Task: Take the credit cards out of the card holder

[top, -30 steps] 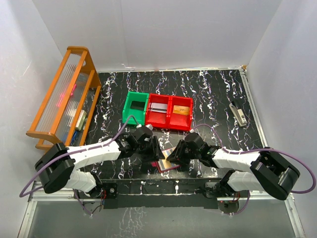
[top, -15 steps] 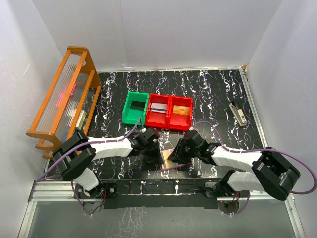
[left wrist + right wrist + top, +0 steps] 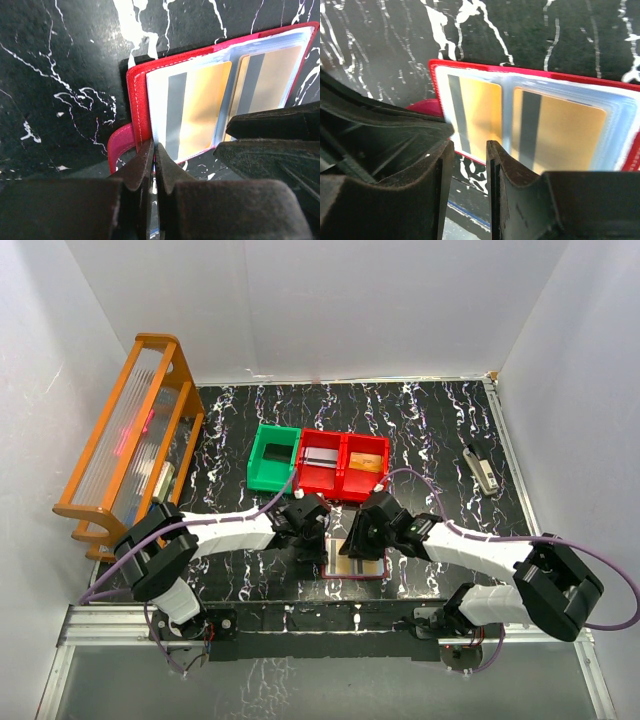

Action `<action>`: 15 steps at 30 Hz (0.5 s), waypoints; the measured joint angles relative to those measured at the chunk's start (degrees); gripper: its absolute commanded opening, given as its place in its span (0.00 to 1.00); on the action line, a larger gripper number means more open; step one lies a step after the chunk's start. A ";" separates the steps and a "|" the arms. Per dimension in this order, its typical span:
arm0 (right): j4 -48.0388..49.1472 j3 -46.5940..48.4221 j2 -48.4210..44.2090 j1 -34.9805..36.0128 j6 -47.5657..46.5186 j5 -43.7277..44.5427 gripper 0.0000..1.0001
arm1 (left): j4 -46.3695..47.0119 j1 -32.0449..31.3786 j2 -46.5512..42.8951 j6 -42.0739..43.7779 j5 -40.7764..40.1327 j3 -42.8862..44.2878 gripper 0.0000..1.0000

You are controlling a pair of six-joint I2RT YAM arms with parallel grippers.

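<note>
Left wrist view: holding the left gripper (image 3: 154, 159) pinched nearly together, seemingly on a pale sleeve edge at the near left corner of the card holder (image 3: 136, 100), probably pinning it open and flat; poising the right gripper (image 3: 469, 150) just right of that, jaws slightly apart, over the near edge of the credit cards (image 3: 480, 117), likely lining up a pull; lying spread on the table (image 3: 420, 410), near of the red bins (image 3: 340, 490).

Spread card holder (image 3: 357, 560) open flat on table (image 3: 430, 420), previously tilted up; moved left gripper (image 3: 320, 543) down.
</note>
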 measured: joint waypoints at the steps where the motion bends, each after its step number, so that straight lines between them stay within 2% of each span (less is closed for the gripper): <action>1: -0.90 0.17 0.17 0.00 -0.24 0.50 0.31 | -0.87 0.00 0.37 0.87 -0.46 0.81 0.00; 7: -3.15 0.00 -0.70 0.00 -0.37 2.64 0.31 | -3.54 0.00 1.18 4.44 -2.16 2.75 0.00; 11: 1.31 -2.89 -0.66 0.00 0.09 0.35 0.26 | -3.74 0.00 1.18 5.70 -2.21 2.86 0.00; 15: 4.72 -4.57 1.77 0.00 2.75 -0.98 0.26 | -3.87 0.00 1.20 6.32 -2.19 2.95 0.00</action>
